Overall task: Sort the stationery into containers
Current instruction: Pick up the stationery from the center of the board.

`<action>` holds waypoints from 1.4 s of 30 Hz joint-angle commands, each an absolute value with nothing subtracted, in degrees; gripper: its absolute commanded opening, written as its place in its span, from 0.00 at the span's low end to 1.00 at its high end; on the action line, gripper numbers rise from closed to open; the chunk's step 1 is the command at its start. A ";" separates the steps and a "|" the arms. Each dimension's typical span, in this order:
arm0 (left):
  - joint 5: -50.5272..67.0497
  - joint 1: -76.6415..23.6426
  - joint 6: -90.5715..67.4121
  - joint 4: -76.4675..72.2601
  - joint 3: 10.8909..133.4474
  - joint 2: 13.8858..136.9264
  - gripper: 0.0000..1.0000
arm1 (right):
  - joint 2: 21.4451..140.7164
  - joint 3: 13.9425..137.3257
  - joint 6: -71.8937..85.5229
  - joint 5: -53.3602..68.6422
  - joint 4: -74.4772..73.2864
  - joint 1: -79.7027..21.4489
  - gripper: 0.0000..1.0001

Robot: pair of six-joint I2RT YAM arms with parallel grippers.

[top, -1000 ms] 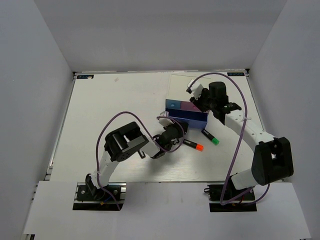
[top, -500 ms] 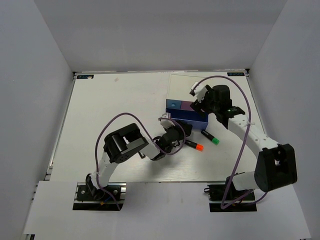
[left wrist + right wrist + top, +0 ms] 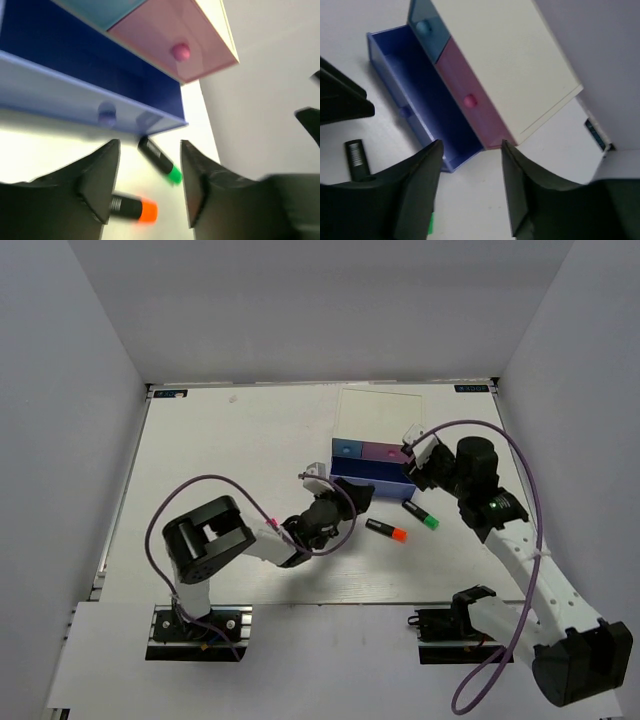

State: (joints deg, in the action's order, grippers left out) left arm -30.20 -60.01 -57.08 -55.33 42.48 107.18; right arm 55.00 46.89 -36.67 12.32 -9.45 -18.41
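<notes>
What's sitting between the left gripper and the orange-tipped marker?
Nothing. Only bare table separates the open left gripper from the orange-tipped marker, as the top view shows. The green-tipped marker lies farther right.

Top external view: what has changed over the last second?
The right gripper drew back from the organiser's far right side toward the robot, and its arm swung outward. The left arm's elbow swung left, and the left gripper eased slightly away from the open drawer. Nothing was grasped or released. The organiser, drawer, orange marker and green marker stayed put.
</notes>
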 commanded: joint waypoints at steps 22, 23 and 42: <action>-34.90 -59.15 -31.48 19.87 43.16 55.73 0.97 | 58.17 35.07 -44.03 9.67 -27.07 -18.02 0.74; -34.89 -59.15 -30.86 19.25 43.15 55.20 0.97 | 59.40 34.98 -43.95 9.15 -26.81 -17.84 0.74; -32.34 -59.15 -14.24 22.68 46.41 53.62 1.00 | 76.36 37.17 -35.78 -1.23 -14.76 -15.38 0.68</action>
